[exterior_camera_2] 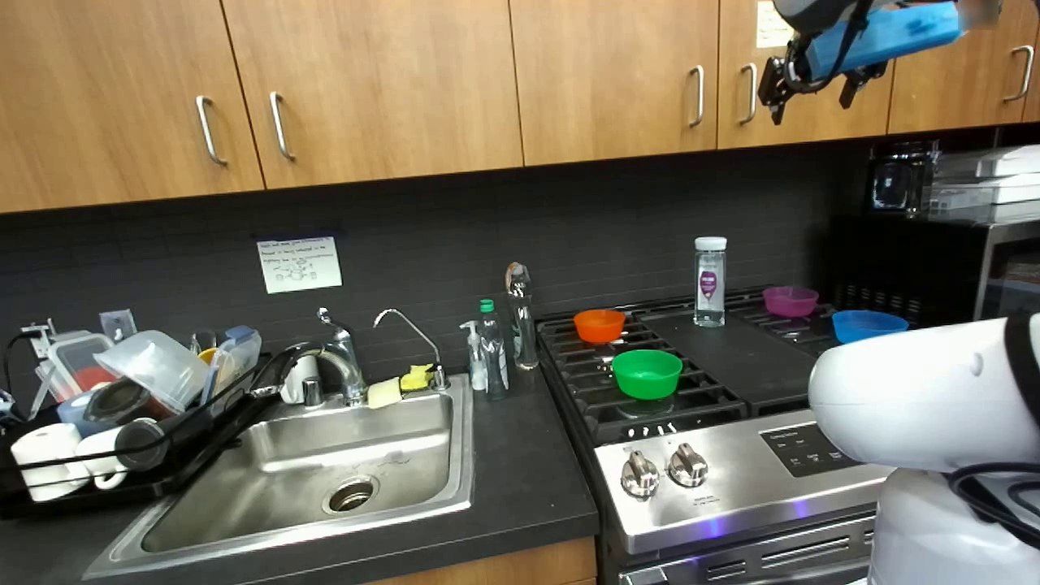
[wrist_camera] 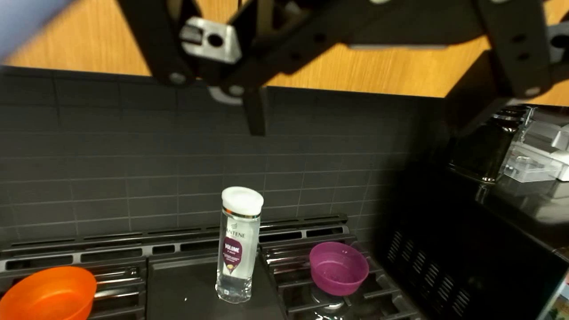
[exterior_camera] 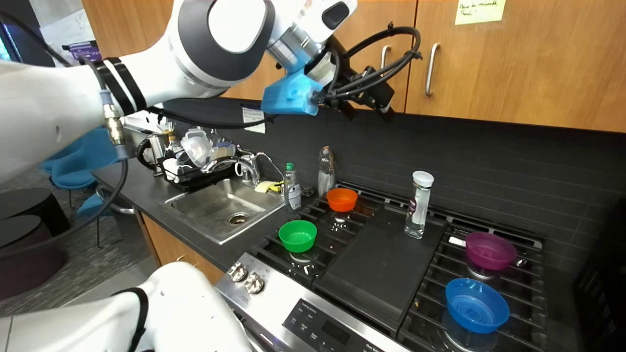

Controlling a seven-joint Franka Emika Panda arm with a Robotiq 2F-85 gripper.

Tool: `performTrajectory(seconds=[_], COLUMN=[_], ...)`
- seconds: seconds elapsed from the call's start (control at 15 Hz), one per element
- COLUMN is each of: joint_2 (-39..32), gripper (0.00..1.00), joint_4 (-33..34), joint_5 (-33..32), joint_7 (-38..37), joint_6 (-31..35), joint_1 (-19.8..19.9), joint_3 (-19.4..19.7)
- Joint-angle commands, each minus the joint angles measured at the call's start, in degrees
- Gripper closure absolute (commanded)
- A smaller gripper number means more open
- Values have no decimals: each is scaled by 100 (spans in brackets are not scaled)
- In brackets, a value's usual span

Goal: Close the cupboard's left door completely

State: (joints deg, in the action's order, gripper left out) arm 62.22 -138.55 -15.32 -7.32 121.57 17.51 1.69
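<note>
Blue chair (exterior_camera: 80,161) stands off at far left, on patterned grey floor (exterior_camera: 90,266), in an exterior view. Dark tabletop (exterior_camera_2: 532,463) next: black dish rack (exterior_camera_2: 154,490) loaded with mugs (exterior_camera_2: 50,455) and containers (exterior_camera_2: 158,370), steel sink (exterior_camera_2: 463,455) set in, then green-capped bottle (exterior_camera_2: 494,349) and tall clear bottle (exterior_camera_2: 522,325), both upright, close to the stove (exterior_camera_2: 731,496). Stove, left part: orange bowl (exterior_camera_2: 600,327) at rear, green bowl (exterior_camera_2: 647,374) in front. Middle: white-capped shampoo bottle (exterior_camera_2: 710,276), upright on the flat black part. Right: purple bowl (exterior_camera_2: 790,301) at rear, blue bowl (exterior_camera_2: 870,325) in front. Black appliance (exterior_camera_2: 902,252) at the right end; dark tiled backsplash (exterior_camera_2: 422,260) behind tabletop and stove. Cupboard (exterior_camera_2: 374,89) hangs above, flat brown doors side by side. Left door (exterior_camera_2: 609,73) is immediately left of the labelled door (exterior_camera: 523,68) in both exterior views. It faces out into the room and looks flush with its neighbours. Top is cut off from view, so can't tell the panel's own long axis; its silver handle (exterior_camera_2: 700,96) runs upright, near the right edge and the lower end. Tool (exterior_camera_2: 812,114) is seen against the labelled door in an exterior view; touching or apart from it, can't tell. In the wrist view its fingers (wrist_camera: 256,114) stand wide apart, above the shampoo bottle. White arm (exterior_camera_2: 934,390) shows at lower far right in an exterior view.
</note>
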Motion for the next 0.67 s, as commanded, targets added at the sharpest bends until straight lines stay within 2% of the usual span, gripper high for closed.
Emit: performTrajectory(seconds=[0.0, 0.2, 0.27, 0.6], joint_2=[296, 445, 295, 393], gripper=[0, 0, 0, 0], joint_4=[-247, -399, -269, -362], joint_5=[-183, -246, -136, -183], joint_7=[-52, -182, -68, -133], joint_6=[-31, -14, -38, -38], joint_1=[13, 126, -35, 14], joint_3=[-41, -101, 3, -30])
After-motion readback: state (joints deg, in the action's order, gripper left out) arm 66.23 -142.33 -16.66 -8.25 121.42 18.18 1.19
